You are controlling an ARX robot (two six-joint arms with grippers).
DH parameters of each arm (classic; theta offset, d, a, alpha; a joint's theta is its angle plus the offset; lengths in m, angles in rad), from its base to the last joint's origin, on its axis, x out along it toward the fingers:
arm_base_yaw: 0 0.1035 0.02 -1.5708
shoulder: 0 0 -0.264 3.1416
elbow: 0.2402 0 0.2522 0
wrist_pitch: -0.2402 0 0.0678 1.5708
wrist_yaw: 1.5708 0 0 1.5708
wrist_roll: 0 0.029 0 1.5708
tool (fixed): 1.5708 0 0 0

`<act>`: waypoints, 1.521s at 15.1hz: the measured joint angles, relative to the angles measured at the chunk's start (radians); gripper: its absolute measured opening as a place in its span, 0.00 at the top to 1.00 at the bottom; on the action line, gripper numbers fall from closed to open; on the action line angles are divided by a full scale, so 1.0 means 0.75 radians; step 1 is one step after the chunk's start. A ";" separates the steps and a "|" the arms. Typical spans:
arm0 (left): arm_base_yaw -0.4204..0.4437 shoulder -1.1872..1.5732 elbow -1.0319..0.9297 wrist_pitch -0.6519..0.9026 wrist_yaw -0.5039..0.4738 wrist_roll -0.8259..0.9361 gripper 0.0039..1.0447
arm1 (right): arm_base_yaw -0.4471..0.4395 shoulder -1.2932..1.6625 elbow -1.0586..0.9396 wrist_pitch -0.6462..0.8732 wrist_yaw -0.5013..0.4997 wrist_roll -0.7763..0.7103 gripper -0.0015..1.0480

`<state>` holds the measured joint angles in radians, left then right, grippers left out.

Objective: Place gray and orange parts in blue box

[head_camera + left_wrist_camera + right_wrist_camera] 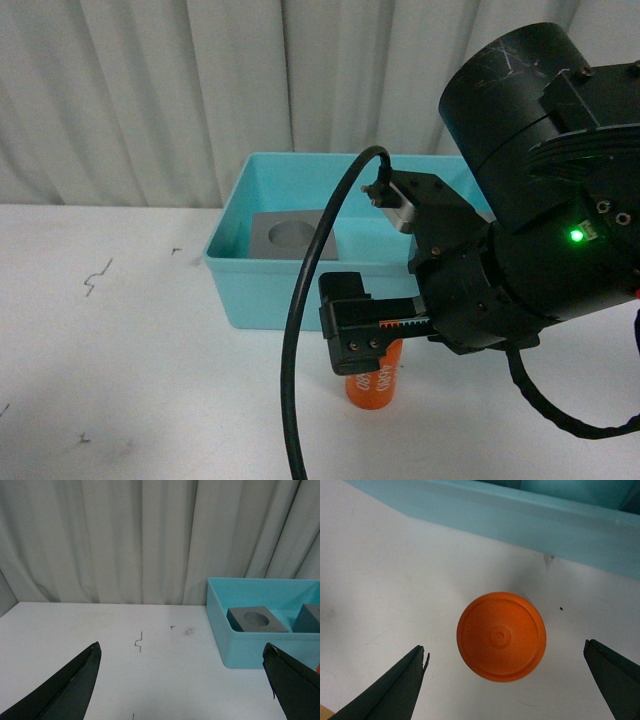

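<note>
Cylinder (pixel 501 636), upright on the counter (pixel 395 595), looks light, rigid and smooth: right hand (pixel 507 680), spread wide above, should pinch its round sides.

The right arm (pixel 540 190) is matte black: a scuffed round housing at 1 o'clock of the front view, with a lit green LED (pixel 576 236) on the joint beneath. A silver camera block (pixel 403 212) takes a glossy black cable (pixel 305 310). The gripper (pixel 372 335) body carries two screws and a black toothed rack (pixel 405 324). Wrist views show dark, tapering fingers (pixel 395 690).
</note>
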<state>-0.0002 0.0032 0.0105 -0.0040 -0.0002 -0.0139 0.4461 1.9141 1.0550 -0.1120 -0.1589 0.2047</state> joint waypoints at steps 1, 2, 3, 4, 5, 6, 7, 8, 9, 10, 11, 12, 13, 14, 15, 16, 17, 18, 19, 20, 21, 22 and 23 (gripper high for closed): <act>0.000 0.000 0.000 0.000 -0.001 0.000 0.06 | 0.000 0.020 0.017 0.000 0.001 -0.018 0.06; 0.000 0.000 0.000 0.000 0.000 0.000 0.06 | 0.000 0.040 0.040 -0.006 0.003 -0.041 0.06; 0.000 0.000 0.000 0.000 0.000 0.000 0.06 | 0.000 0.053 0.055 -0.012 0.014 -0.062 0.06; 0.000 0.000 0.000 0.000 0.001 0.000 0.06 | 0.001 0.069 0.078 -0.021 0.016 -0.089 0.06; 0.000 0.000 0.000 0.000 0.000 0.000 0.06 | 0.006 0.083 0.097 -0.030 0.016 -0.103 0.06; 0.000 0.000 0.000 -0.001 0.000 0.000 0.06 | 0.009 0.097 0.108 -0.030 0.016 -0.117 0.06; 0.000 0.000 0.000 0.000 0.000 0.000 0.06 | 0.016 0.120 0.114 -0.029 0.016 -0.126 0.06; 0.000 0.000 0.000 0.000 0.000 0.000 0.06 | 0.019 0.134 0.114 -0.026 0.016 -0.132 0.06; 0.000 0.000 0.000 0.000 0.000 0.000 0.06 | 0.024 0.142 0.113 -0.014 0.016 -0.137 0.06; 0.000 0.000 0.000 0.000 0.000 0.000 0.06 | 0.024 0.145 0.113 -0.008 0.016 -0.137 0.09; 0.000 0.000 0.000 0.000 0.000 0.000 0.06 | 0.024 0.146 0.111 0.001 0.017 -0.137 0.19; 0.000 0.000 0.000 0.000 -0.001 0.000 0.06 | 0.023 0.150 0.111 0.010 0.017 -0.137 0.29; 0.000 0.000 0.000 0.000 0.000 0.000 0.06 | 0.023 0.153 0.110 0.011 0.017 -0.138 0.40; 0.000 0.000 0.000 0.000 0.000 0.000 0.06 | 0.025 0.154 0.107 0.017 0.023 -0.142 0.48; 0.000 0.000 0.000 0.000 -0.001 0.000 0.06 | 0.024 0.154 0.107 0.022 0.024 -0.144 0.53; 0.000 0.000 0.000 0.000 0.000 0.000 0.06 | 0.025 0.154 0.107 0.022 0.030 -0.145 0.53; 0.000 0.000 0.000 0.000 0.000 0.000 0.06 | 0.025 0.150 0.107 0.021 0.032 -0.145 0.53; 0.000 0.000 0.000 0.000 0.000 0.000 0.06 | 0.025 0.139 0.100 0.015 0.032 -0.145 0.53; 0.000 0.000 0.000 0.000 0.000 0.000 0.06 | 0.025 0.115 0.084 -0.001 0.032 -0.145 0.53; 0.000 0.000 0.000 0.000 0.000 0.000 0.06 | 0.024 0.078 0.074 -0.021 0.031 -0.145 0.54; 0.000 0.000 0.000 0.000 0.000 0.000 0.06 | 0.020 0.016 0.072 -0.036 0.028 -0.151 0.54; 0.000 0.000 0.000 0.000 -0.001 0.000 0.06 | 0.009 -0.046 0.075 -0.059 0.014 -0.162 0.54; 0.000 0.000 0.000 0.000 -0.001 0.000 0.06 | -0.011 -0.099 0.094 -0.086 0.007 -0.174 0.54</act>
<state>-0.0002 0.0032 0.0105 -0.0040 -0.0006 -0.0139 0.4381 1.8397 1.1255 -0.1768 -0.1539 0.0742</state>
